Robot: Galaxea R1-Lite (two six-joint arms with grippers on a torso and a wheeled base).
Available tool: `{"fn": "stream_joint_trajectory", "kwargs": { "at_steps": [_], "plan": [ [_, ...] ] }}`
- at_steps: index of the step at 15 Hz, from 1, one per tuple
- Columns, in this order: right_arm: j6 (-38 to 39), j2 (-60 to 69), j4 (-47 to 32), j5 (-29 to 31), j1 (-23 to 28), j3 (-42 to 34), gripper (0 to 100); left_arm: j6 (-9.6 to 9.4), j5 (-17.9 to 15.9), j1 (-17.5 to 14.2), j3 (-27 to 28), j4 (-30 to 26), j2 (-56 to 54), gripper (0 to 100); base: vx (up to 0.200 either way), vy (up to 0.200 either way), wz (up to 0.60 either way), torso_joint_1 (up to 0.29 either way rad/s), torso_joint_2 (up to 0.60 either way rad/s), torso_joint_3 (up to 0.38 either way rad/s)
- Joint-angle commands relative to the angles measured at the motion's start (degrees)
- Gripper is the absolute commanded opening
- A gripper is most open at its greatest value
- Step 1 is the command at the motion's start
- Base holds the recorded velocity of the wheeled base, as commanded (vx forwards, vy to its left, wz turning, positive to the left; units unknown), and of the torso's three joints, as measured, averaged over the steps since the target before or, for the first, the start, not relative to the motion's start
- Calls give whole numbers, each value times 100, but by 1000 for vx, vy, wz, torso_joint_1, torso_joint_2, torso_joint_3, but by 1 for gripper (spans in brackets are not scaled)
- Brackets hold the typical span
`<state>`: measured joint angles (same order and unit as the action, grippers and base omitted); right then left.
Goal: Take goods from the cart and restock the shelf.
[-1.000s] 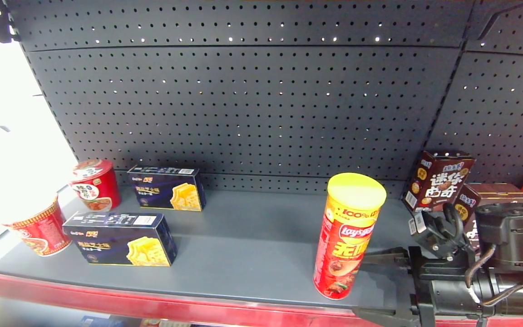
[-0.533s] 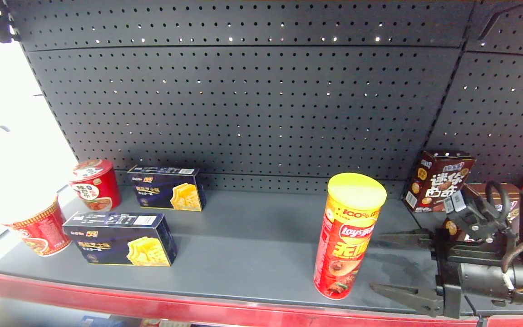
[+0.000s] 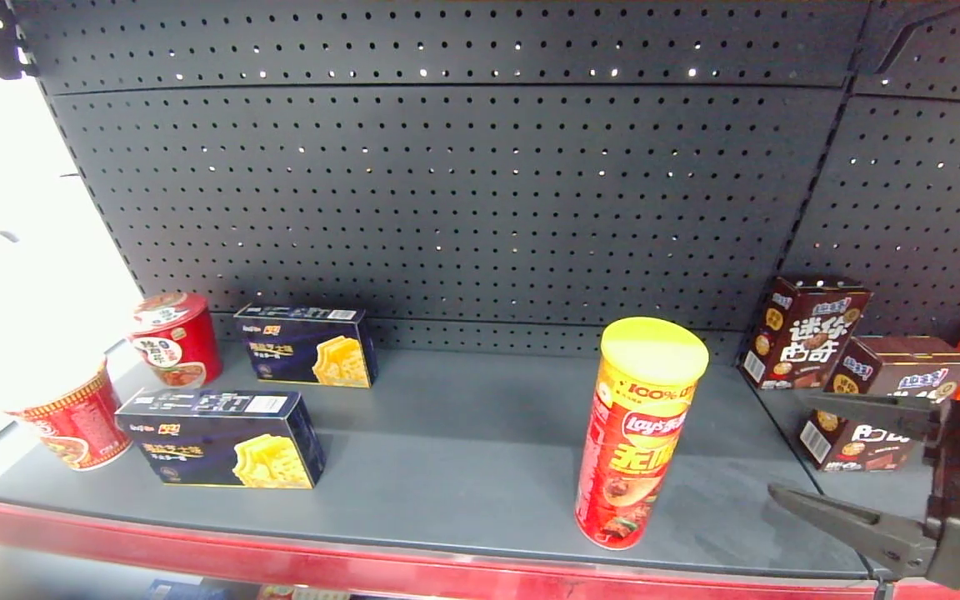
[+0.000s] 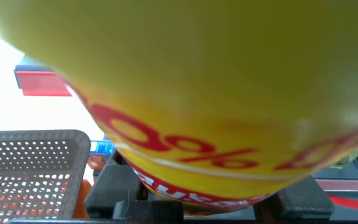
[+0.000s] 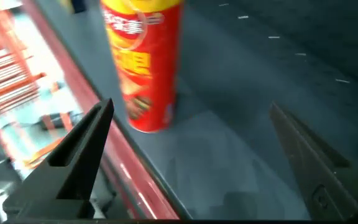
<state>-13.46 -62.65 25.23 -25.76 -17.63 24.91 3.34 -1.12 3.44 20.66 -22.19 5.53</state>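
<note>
Right tool (image 3: pixel 788 446) withdrew; red, yellow-lidded can (image 3: pixel 642 433) stands seemingly upright.

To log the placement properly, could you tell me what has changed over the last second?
The right gripper, open, has drawn back to the robot's right, away from the chips can it had flanked, and now sits clear of it. The chips can stays upright near the front of the shelf. The left gripper holds a second can.
</note>
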Motion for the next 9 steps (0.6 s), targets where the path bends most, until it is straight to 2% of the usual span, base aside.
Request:
{"fn": "stream_joint_trajectory", "kwargs": {
  "at_steps": [1,4,5,6,9],
  "plan": [
    [27,930,-89,97,638,-346,100,-9,42,-1,52,83,0,0,0,0,0,0,0,0],
    [318,1659,-89,89,1525,-662,100,-26,77,-1,175,144,0,0,0,0,0,0,0,0],
    [414,2090,-89,-114,2220,-882,100,-44,77,-1,280,136,0,0,0,0,0,0,0,0],
    [476,2450,-98,-316,2554,-1067,100,-79,68,-10,377,109,0,0,0,0,0,0,0,0],
    [906,3725,-766,-114,2730,-1497,100,-237,59,-1,588,92,35,0,0,0,0,0,0,0]
  ]
}}
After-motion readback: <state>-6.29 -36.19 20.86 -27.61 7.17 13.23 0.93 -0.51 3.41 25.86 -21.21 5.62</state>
